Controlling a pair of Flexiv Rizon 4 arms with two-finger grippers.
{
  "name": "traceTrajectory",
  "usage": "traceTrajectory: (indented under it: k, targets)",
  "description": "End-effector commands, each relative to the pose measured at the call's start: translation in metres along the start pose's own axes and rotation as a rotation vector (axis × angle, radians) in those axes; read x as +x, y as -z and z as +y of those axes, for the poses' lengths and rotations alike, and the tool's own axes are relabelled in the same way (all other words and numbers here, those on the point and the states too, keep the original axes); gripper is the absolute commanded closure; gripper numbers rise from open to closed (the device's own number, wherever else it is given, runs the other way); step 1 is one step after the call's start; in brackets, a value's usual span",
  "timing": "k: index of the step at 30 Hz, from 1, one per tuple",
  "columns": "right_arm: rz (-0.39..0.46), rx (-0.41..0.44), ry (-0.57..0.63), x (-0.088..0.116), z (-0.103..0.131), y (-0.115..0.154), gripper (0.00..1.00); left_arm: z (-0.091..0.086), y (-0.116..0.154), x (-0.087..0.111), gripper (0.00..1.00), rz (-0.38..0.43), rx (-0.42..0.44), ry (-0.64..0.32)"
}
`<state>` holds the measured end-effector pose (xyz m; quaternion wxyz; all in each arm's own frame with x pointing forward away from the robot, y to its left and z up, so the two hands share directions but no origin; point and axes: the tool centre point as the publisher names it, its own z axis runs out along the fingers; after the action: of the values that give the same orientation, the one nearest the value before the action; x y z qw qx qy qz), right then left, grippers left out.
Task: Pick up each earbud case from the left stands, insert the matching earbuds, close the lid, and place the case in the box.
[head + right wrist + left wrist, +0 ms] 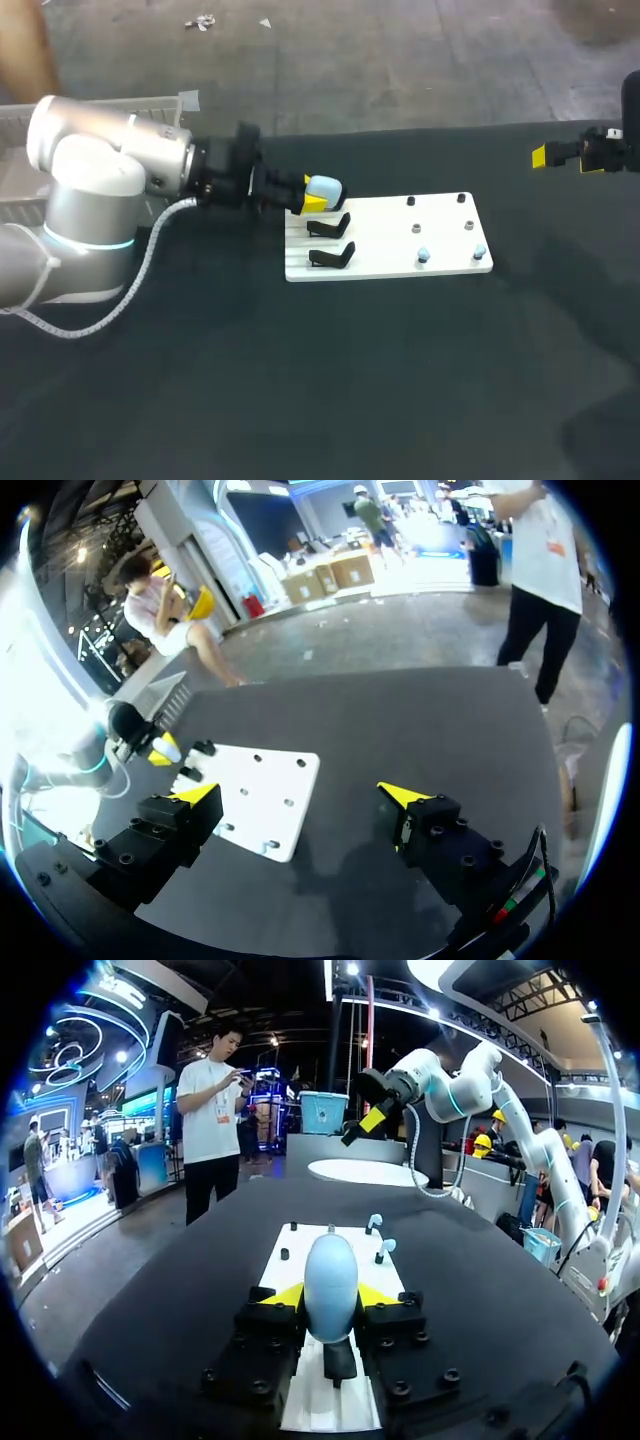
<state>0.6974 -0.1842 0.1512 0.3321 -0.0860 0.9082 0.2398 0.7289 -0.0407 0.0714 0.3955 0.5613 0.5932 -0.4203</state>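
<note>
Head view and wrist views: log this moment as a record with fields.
left pincer: shut on blue case, at the board's rear left corner
right pincer: open, empty, at the table's right, apart from the board
board: white, flat on the table
free stands: two, black, empty
earbuds: black, grey and light blue pairs on the board's right half

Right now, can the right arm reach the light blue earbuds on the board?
Probably yes. The right gripper is open beyond the white board's right end, the light blue earbuds stand near that end, and nothing lies between. The left gripper is at the other end.
</note>
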Motion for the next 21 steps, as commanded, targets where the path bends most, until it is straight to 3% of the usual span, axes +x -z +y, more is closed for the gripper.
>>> traceTrajectory:
  k: [1, 7, 21]
  targets:
    - [0.033, -0.002, 0.009, -0.001, 0.006, -0.007, 0.00, -0.012, 0.003, -0.015, 1.00, 0.015, -0.027, -0.014]
    - [0.140, -0.021, 0.099, -0.001, 0.036, -0.034, 0.00, -0.013, -0.007, -0.034, 1.00, 0.021, -0.030, -0.032]
    - [0.239, -0.101, 0.205, 0.002, 0.093, -0.070, 0.00, 0.000, -0.036, -0.062, 1.00, 0.070, -0.055, -0.058]
